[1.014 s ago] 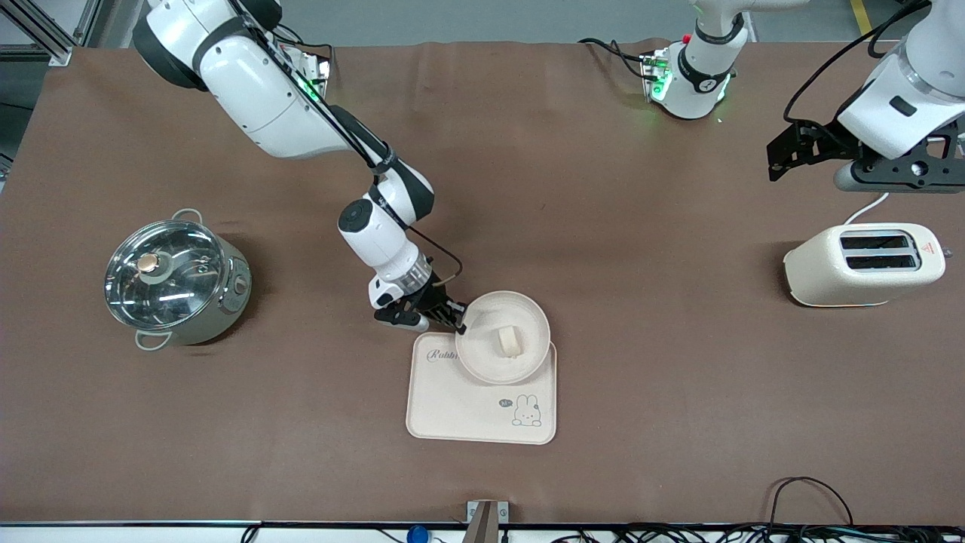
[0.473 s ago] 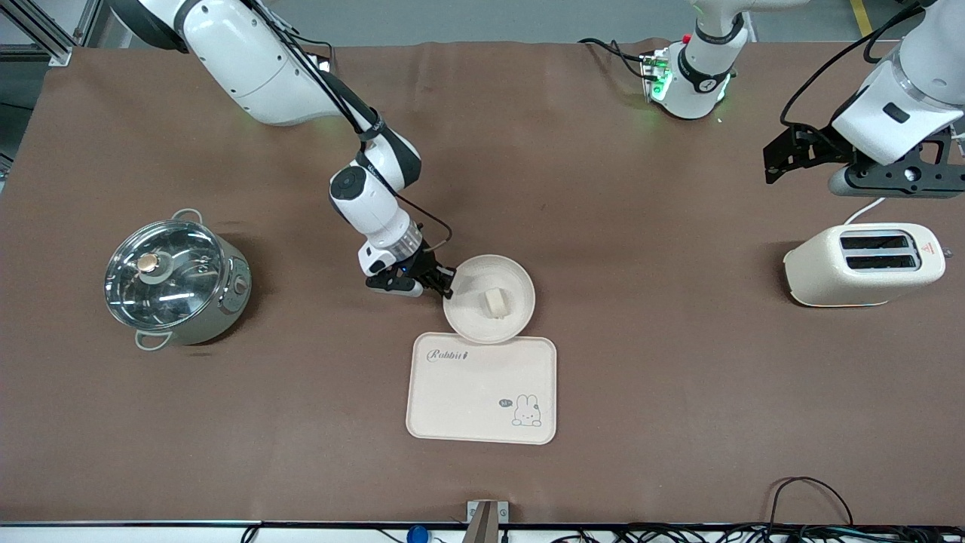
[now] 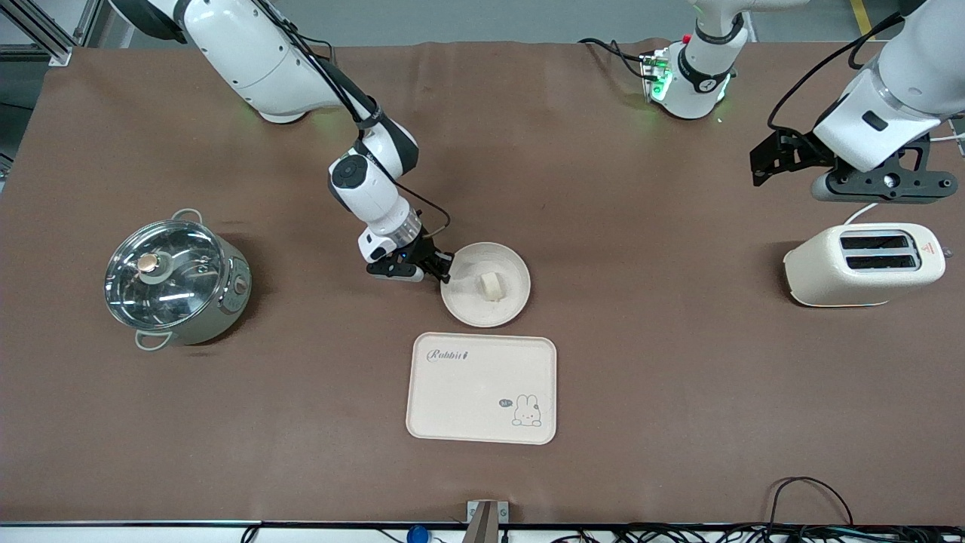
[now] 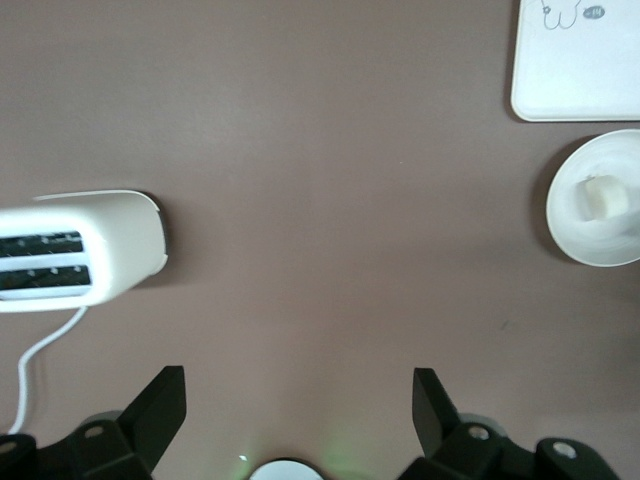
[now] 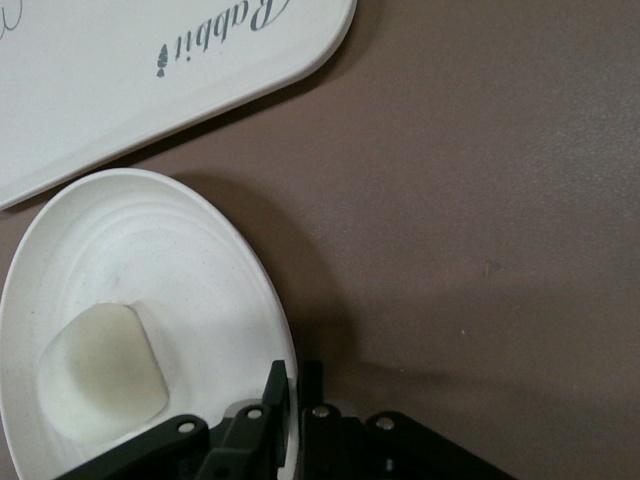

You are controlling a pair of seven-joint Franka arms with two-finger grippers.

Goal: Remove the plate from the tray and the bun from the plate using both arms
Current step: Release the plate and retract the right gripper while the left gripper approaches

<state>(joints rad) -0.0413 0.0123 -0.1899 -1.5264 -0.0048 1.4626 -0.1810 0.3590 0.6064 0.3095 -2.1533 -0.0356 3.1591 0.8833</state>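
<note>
The round cream-white plate (image 3: 486, 285) is on the brown table, just farther from the front camera than the tray (image 3: 482, 388), and clear of it. The small pale bun (image 3: 490, 285) lies on the plate. My right gripper (image 3: 445, 273) is shut on the plate's rim at the right arm's side; the right wrist view shows the rim (image 5: 285, 340) pinched between the fingers, with the bun (image 5: 100, 372) and the tray (image 5: 150, 80). My left gripper (image 3: 758, 162) is open and empty, up over the table near the toaster. The left wrist view shows the plate (image 4: 600, 215) and tray (image 4: 580, 60) far off.
A white toaster (image 3: 863, 264) with its cable stands at the left arm's end. A steel pot with a glass lid (image 3: 175, 280) stands at the right arm's end. A brown mat (image 3: 603, 226) covers the table.
My right gripper has carried the plate with the bun off the tray, away from the front camera, and it now sits clear of the tray. The left gripper has drifted slightly toward the table's middle.
</note>
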